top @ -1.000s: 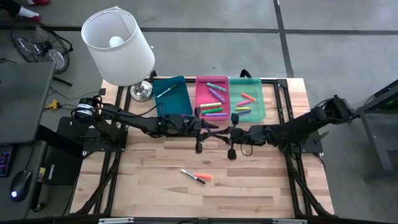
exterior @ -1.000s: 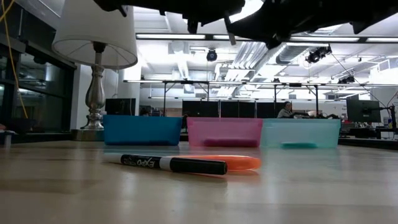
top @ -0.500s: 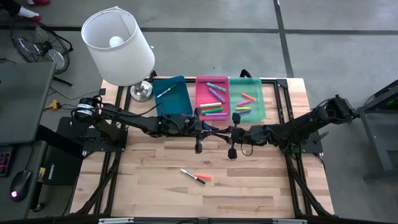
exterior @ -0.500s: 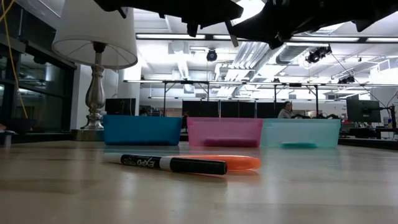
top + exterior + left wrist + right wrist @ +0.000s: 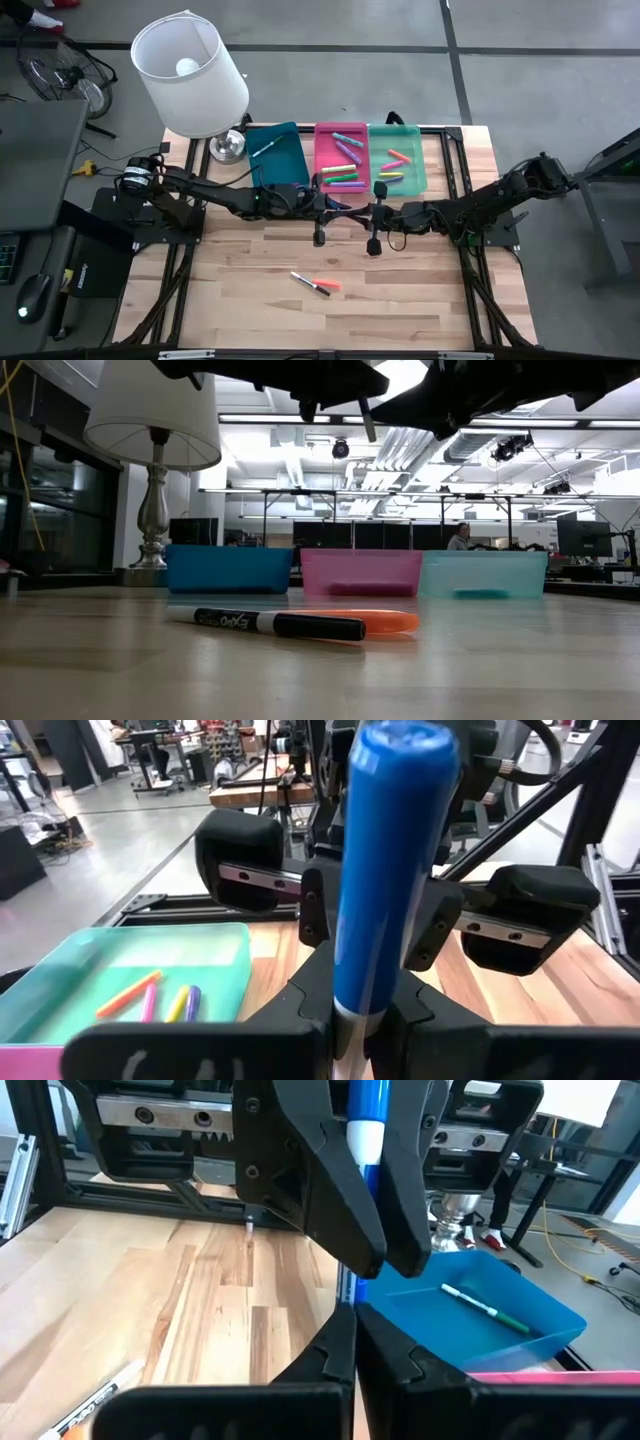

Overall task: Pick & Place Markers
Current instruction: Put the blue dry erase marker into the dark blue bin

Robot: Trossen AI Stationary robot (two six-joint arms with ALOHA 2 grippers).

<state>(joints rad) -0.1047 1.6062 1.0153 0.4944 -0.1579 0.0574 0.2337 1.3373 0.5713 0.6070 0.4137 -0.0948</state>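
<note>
Near me a black marker (image 5: 309, 283) and an orange marker (image 5: 331, 285) lie loose, awaiting pickup. Mid-table, my left gripper (image 5: 352, 209) and right gripper (image 5: 377, 213) both clamp one blue marker (image 5: 390, 870) — a handover, I judge — short of the far trays (image 5: 352, 137).
</note>
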